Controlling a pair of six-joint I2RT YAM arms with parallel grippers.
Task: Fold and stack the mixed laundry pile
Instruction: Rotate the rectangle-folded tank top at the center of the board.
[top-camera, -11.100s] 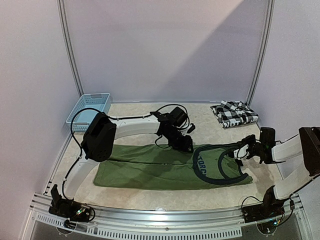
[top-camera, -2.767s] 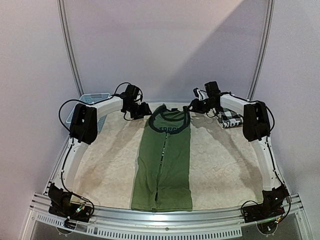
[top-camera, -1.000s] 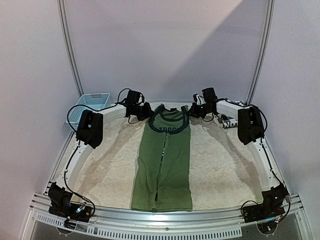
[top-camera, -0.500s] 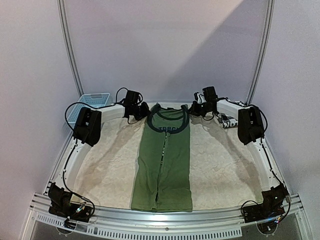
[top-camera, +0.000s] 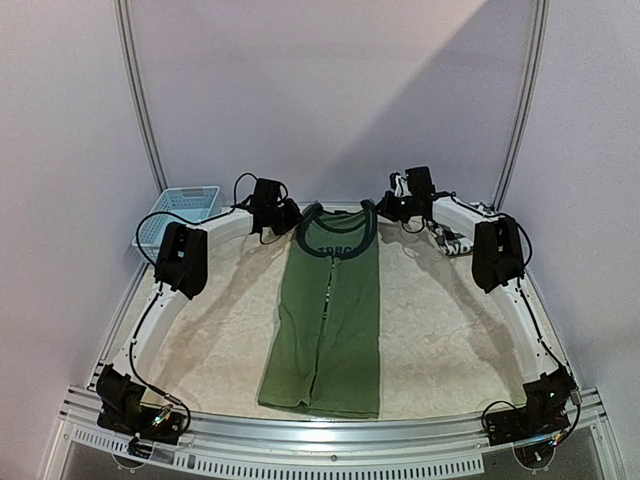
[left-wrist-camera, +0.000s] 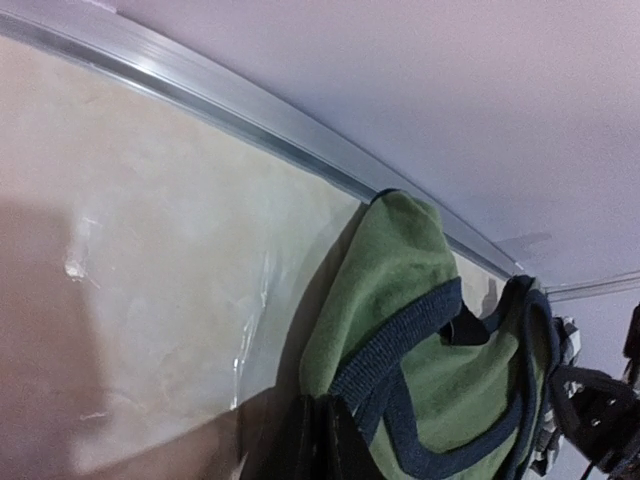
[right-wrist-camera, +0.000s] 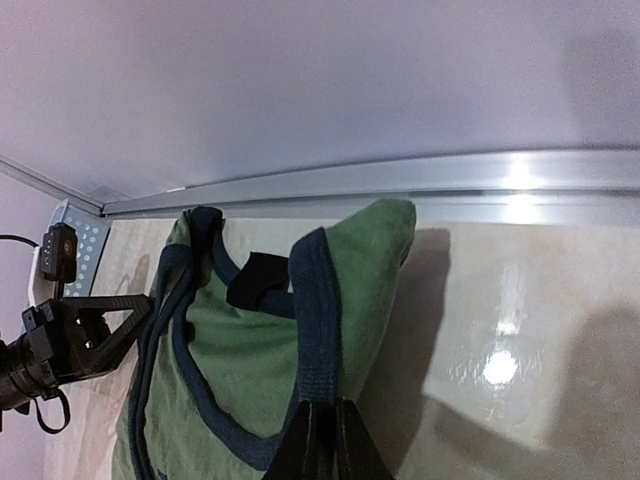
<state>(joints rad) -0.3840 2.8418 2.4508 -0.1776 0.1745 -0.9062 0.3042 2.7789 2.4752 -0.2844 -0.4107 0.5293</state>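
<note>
The olive-green sleeveless shirt (top-camera: 325, 310) lies as a long narrow strip down the middle of the table, navy-trimmed collar at the far wall. My left gripper (top-camera: 291, 216) is shut on its left shoulder, and the left wrist view shows the fingers (left-wrist-camera: 325, 440) pinching green cloth (left-wrist-camera: 400, 270) at the navy trim. My right gripper (top-camera: 386, 208) is shut on the right shoulder; its fingers (right-wrist-camera: 325, 440) clamp the trim of the shirt (right-wrist-camera: 260, 370). The black-and-white checked shirt (top-camera: 451, 241) lies folded at the back right, mostly hidden behind the right arm.
A light blue lattice basket (top-camera: 178, 213) stands at the back left corner. A metal rail (right-wrist-camera: 400, 180) runs along the far wall just behind the collar. Both arms arch along the table's left and right sides.
Both grippers have drawn the collar end a little farther toward the back wall. The whole shirt has slid that way, and its near hem has pulled back from the front edge.
</note>
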